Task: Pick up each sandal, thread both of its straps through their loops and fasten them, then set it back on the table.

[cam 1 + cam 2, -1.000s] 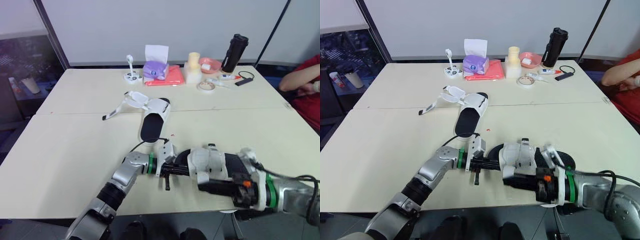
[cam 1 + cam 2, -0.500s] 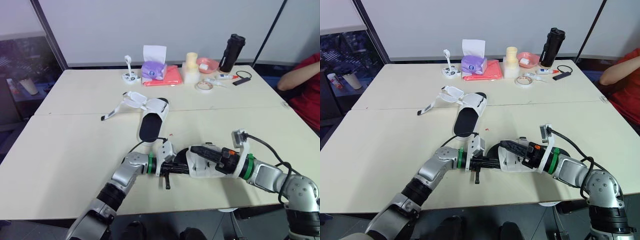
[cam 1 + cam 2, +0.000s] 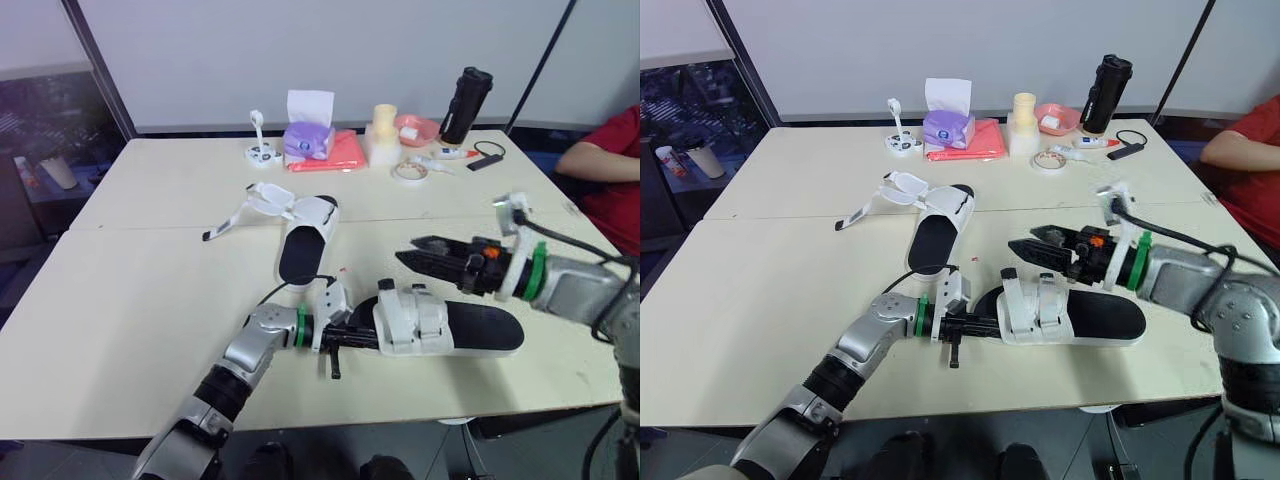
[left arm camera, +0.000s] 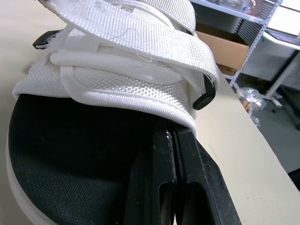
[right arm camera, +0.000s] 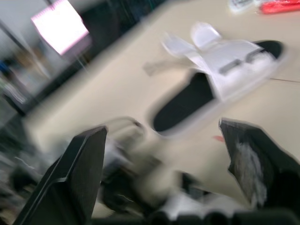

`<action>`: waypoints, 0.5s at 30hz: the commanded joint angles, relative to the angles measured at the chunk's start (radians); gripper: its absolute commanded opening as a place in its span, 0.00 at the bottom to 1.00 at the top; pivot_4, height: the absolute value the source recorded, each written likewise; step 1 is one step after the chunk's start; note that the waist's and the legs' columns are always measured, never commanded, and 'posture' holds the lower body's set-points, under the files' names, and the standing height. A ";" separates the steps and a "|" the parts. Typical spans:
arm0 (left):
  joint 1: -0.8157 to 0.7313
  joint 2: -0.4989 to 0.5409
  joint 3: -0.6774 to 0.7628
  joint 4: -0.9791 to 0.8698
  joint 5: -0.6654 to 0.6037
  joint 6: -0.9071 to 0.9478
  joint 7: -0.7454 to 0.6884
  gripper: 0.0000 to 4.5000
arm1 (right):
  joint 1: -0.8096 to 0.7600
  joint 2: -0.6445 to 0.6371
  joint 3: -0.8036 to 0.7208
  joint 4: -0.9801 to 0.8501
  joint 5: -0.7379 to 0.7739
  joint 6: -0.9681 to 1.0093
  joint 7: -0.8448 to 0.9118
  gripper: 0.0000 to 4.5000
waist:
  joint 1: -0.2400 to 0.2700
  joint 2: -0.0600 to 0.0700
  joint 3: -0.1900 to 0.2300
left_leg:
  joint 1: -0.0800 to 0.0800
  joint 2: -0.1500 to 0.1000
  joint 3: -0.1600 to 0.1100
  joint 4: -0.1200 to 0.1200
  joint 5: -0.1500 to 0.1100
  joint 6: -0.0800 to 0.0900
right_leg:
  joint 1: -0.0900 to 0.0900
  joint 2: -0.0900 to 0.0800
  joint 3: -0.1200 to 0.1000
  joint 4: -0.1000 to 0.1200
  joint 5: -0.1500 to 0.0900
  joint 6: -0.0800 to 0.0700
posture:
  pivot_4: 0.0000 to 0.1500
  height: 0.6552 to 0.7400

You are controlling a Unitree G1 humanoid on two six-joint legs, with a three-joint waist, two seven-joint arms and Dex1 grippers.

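Sandals, two, near sandal (image 3: 440,325) strapped, far sandal (image 3: 303,245) unstrapped

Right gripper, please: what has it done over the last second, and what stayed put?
The right gripper lifted off the near sandal and moved away from the robot, jaws open. The near sandal, the left gripper at its end and the far sandal stayed put.
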 commanded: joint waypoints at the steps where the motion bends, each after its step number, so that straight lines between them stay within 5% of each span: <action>1: 0.020 0.008 -0.035 0.109 0.075 0.020 0.028 0.00 | -0.037 0.010 0.114 0.078 -0.159 -0.094 0.161 0.91 | 0.002 0.000 0.000 | 0.000 0.000 0.000 0.000 0.000 0.000 | 0.000 0.000 0.000 0.000 0.000 0.001 | 1.00 1.00; 8: 0.029 0.007 -0.019 0.108 0.073 0.016 0.048 0.00 | -0.134 0.083 0.192 0.259 -0.285 -0.114 0.325 0.86 | 0.001 0.000 0.000 | -0.001 -0.002 0.000 0.001 0.000 0.000 | 0.003 -0.002 0.001 0.001 0.002 0.003 | 1.00 1.00; 10: 0.036 0.011 -0.015 0.101 0.072 0.018 0.053 0.00 | -0.156 0.105 0.186 0.292 -0.289 -0.093 0.355 0.73 | 0.001 0.000 0.000 | 0.000 -0.002 0.000 0.001 0.000 0.000 | 0.003 -0.003 0.001 0.001 0.002 0.003 | 1.00 1.00; 15: 0.048 0.015 -0.008 0.090 0.071 0.023 0.061 0.00 | -0.161 0.099 0.186 0.282 -0.306 -0.042 0.421 0.14 | -0.001 0.000 0.000 | 0.000 -0.002 0.000 0.001 0.000 0.000 | 0.003 -0.003 0.001 0.001 0.002 0.003 | 1.00 1.00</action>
